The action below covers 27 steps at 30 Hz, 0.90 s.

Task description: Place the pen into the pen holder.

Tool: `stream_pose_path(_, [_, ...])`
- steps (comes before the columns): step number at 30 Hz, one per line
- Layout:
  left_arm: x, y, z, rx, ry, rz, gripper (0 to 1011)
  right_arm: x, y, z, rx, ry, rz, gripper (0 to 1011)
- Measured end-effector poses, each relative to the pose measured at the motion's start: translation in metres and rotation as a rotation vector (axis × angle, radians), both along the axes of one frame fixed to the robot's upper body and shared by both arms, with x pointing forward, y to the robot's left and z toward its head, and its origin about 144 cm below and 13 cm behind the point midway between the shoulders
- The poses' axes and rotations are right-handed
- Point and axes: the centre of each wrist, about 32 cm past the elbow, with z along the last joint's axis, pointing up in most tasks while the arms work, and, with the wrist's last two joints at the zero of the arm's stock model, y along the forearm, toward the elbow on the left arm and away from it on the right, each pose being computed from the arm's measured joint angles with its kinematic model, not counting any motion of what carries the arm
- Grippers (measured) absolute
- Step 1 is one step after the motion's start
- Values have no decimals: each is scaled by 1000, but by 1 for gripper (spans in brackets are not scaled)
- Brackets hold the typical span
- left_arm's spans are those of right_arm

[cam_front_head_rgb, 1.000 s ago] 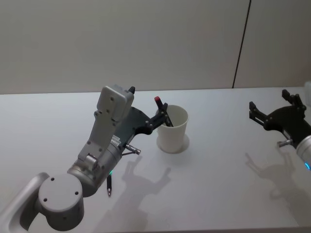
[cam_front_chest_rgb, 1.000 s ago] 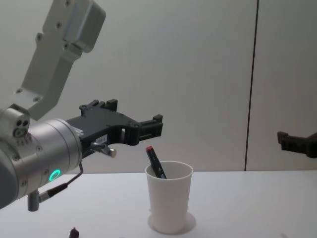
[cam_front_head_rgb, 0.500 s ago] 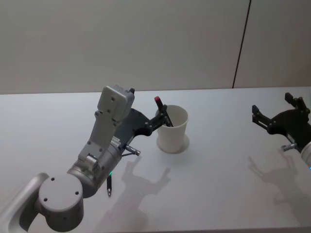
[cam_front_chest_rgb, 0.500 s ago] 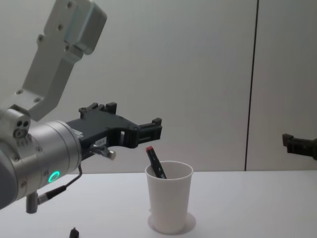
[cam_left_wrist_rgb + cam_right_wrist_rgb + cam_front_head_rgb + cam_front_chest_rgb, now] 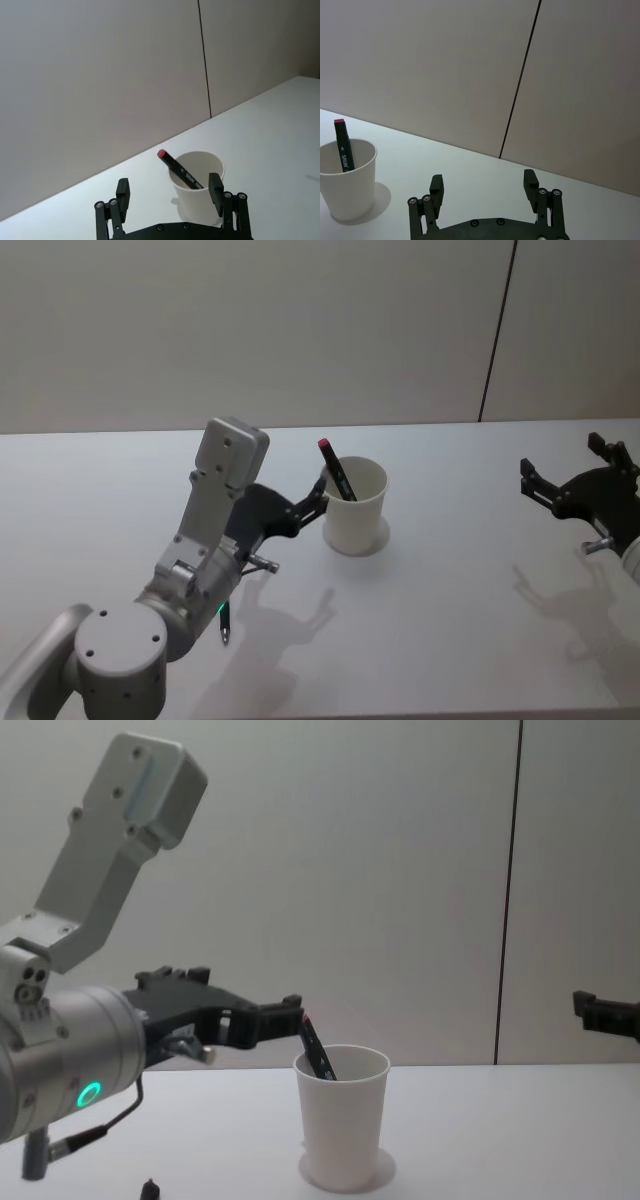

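We see left arm (image 5: 215, 500) bent, elbow high, left gripper (image 5: 312, 502) level just beside cup (image 5: 360, 515), fingers wide apart, holding nothing. Pen (image 5: 336, 470) leans inside cup, red end above rim. Right gripper (image 5: 483, 184) hovers over table (image 5: 450, 590) well apart, fingers spread, empty.

Mostly matt finishes
We see a matt paper cup (image 5: 356, 516), a black plastic pen (image 5: 335, 470), a smooth surface (image 5: 470, 620).

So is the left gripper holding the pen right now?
No, the pen leans inside the pen holder, and the left gripper is open, clear of it.
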Motion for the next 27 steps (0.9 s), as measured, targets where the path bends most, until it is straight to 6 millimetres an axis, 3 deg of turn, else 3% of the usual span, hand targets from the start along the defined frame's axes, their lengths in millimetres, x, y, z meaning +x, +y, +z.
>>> stream_pose_path(15, [-20, -2, -4, -50, 196, 124, 1000, -1, -1, 0, 0, 1, 1, 1002])
stream_pose_path(27, [-25, -4, -14, -67, 327, 217, 1000, -1, -1, 0, -1, 1, 1, 1002])
